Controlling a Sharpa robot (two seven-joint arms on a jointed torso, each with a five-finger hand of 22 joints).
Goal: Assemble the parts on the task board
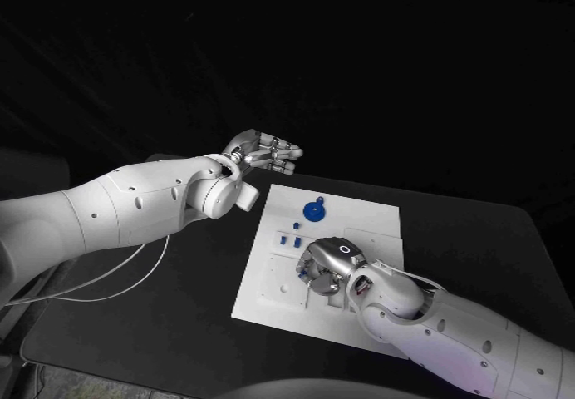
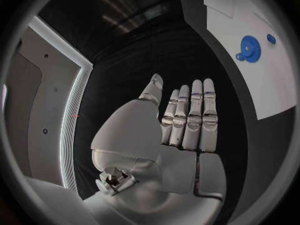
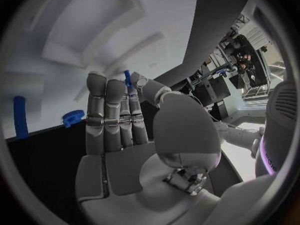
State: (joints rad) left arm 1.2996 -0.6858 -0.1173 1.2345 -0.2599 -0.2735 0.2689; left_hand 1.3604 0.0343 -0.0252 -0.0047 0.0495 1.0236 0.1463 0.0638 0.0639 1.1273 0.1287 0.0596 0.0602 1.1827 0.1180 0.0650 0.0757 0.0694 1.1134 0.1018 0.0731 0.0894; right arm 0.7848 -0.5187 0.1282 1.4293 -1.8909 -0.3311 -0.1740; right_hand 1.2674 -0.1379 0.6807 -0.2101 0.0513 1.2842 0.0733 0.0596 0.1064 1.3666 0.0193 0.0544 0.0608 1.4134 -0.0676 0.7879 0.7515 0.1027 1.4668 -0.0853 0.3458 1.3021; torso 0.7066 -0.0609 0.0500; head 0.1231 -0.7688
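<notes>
Both differ: left robot hand (image 2: 181, 130) released, right robot hand (image 3: 125, 125) pinching blue peg (image 3: 127, 78).

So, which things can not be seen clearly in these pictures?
- Head view: the right hand covers the middle of the task board, so the parts under it are hidden.
- Right wrist view: the thin blue part between the fingertips is partly hidden by them; its lower end cannot be made out.
- Head view: the small blue parts are too small to tell their shape.
</notes>
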